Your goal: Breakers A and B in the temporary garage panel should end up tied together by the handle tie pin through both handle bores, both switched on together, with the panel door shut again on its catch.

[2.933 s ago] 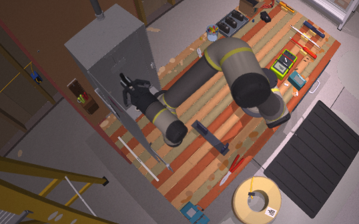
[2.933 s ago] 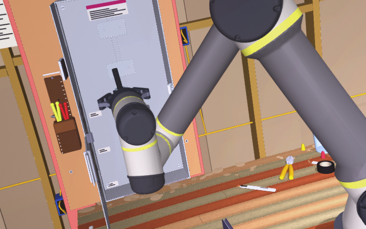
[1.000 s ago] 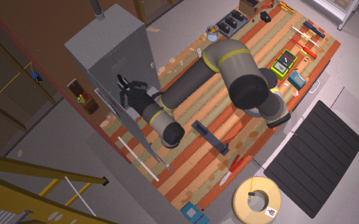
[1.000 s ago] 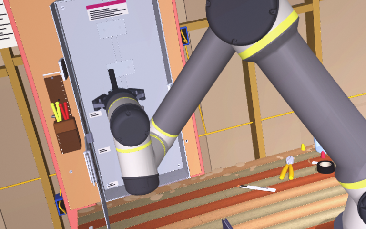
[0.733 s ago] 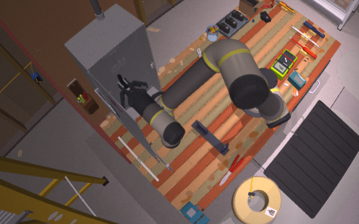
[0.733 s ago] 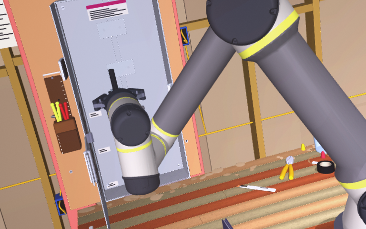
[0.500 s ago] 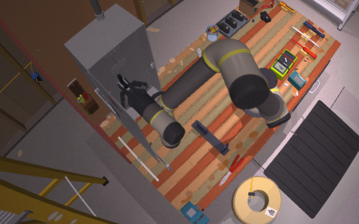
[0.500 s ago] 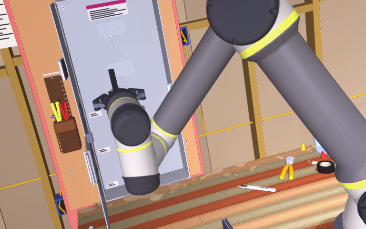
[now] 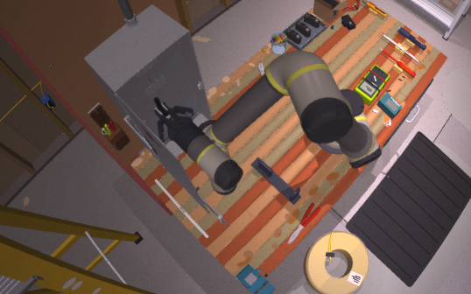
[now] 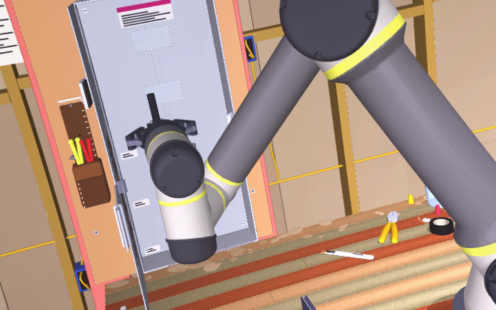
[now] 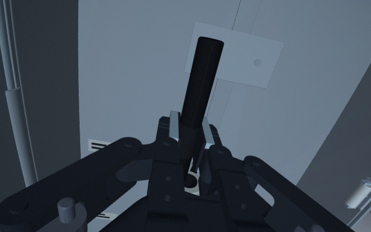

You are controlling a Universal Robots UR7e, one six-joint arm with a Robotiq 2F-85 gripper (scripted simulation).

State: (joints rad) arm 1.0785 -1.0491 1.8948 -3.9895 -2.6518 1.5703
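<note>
My gripper [image 11: 191, 134] [image 10: 155, 122] [image 9: 161, 117] is close in front of the grey panel [image 10: 161, 120] [image 9: 144, 74]. The handle tie pin [image 11: 201, 90] [image 10: 152, 107] [image 9: 158, 106] is a black rod. It points up out of my fingers, across the panel face. The panel door [image 10: 126, 223] [image 9: 173, 175] stands open on the left, seen edge-on. The breakers are hidden behind my wrist. My gripper is closed and holds the tie pin.
A brown holder [image 10: 90, 181] with yellow and red pins hangs on the board left of the panel. A dark bracket [image 9: 275, 179] and red pliers [image 9: 304, 223] lie on the striped workbench, and a cable reel [image 9: 337, 262] lies beyond its edge. Yellow-handled pliers [image 10: 388, 228] and a tape roll [image 10: 440, 226] lie to the right.
</note>
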